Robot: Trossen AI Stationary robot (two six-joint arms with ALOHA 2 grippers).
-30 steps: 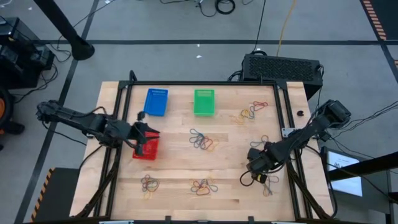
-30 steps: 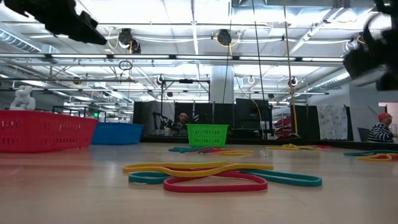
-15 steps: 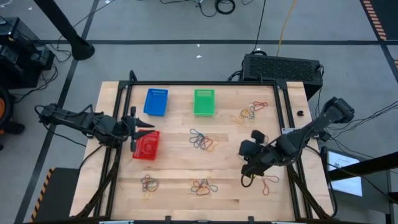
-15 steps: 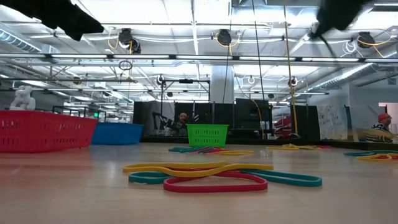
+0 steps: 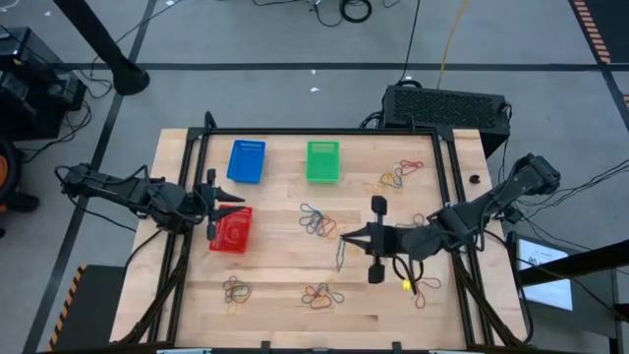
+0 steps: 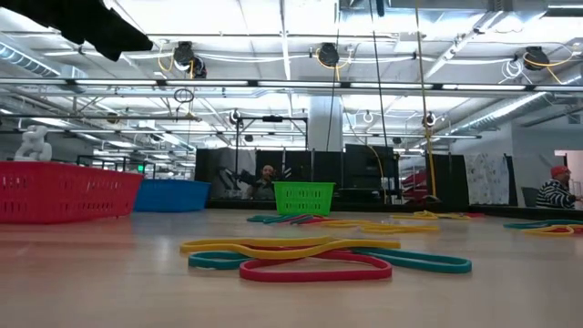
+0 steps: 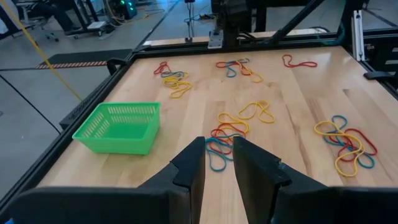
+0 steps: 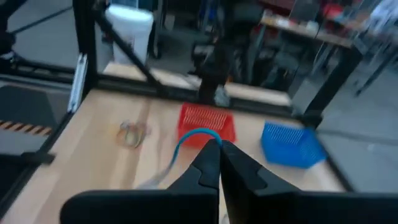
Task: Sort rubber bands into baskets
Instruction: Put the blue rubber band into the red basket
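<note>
Pale wooden tabletop (image 5: 285,265): right gripper (image 8: 219,147) pinches a thin blue rubber loop (image 8: 189,137); left gripper (image 7: 217,163) hovers slightly parted, empty.

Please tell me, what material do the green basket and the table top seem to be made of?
The green basket looks like moulded plastic: its walls are an open mesh in one uniform bright colour, with a slight sheen. The table top looks like light wood, probably sealed: joined strips with visible grain run along it, and the surface is smooth.
</note>
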